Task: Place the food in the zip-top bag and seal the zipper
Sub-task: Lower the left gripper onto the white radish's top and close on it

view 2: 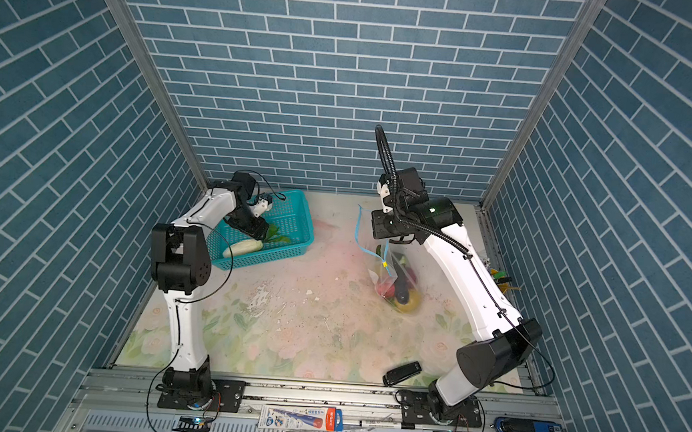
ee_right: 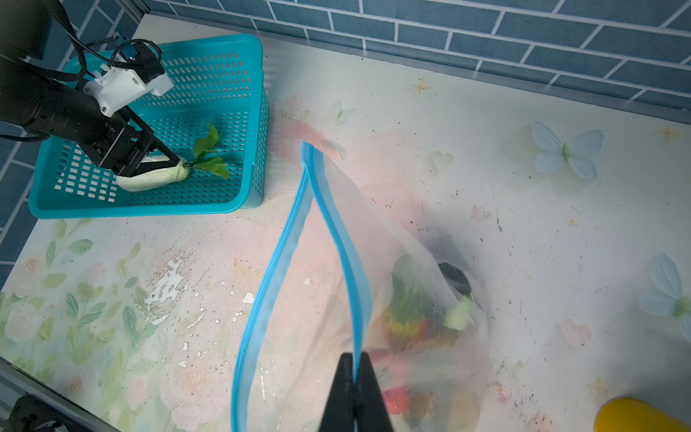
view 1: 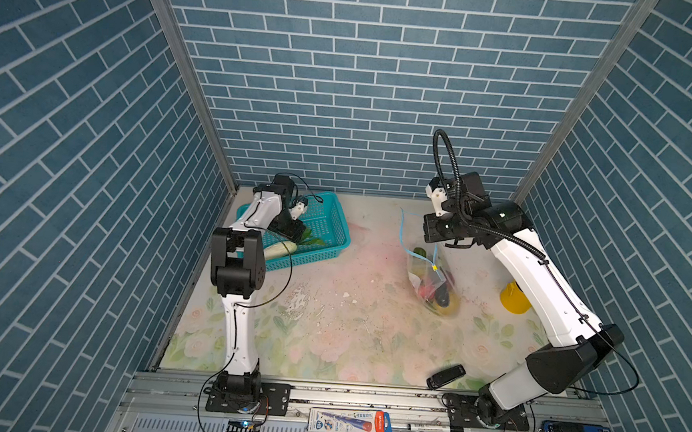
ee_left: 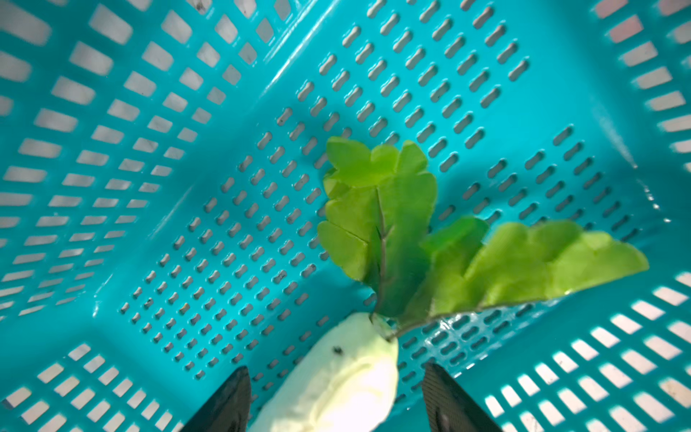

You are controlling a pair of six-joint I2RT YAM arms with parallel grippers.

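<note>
- The white radish (view 1: 281, 249) with its green leaves (ee_left: 377, 224) lies on the floor of the teal basket (ee_right: 149, 211), at the far left of the table (view 1: 350, 309). It is the only piece of food you can see outside the bag.
- The other food (view 1: 435, 290) sits heaped in the low end of the zip-top bag (ee_right: 411, 243), which hangs over the right side of the table, well apart from the basket.
- The zipper (ee_right: 295, 232) is unsealed: its two blue strips bow apart into an open mouth that faces the basket side.
- Your left gripper (ee_left: 334, 370) is down inside the basket with its jaws apart, one finger on each side of the radish body and neither one touching it.
- Your right gripper (ee_right: 353, 359) has its jaws together, clamped on one blue strip of the zipper, holding the mouth up.
- The step in hand looks like the pick of the last piece; sealing is not yet begun.
- Next, close the left jaws on the thick white body, not the leaves, which would likely bend and slip.
- Then lift clear of the basket wall and carry across to the mouth while your right grip keeps it spread.
</note>
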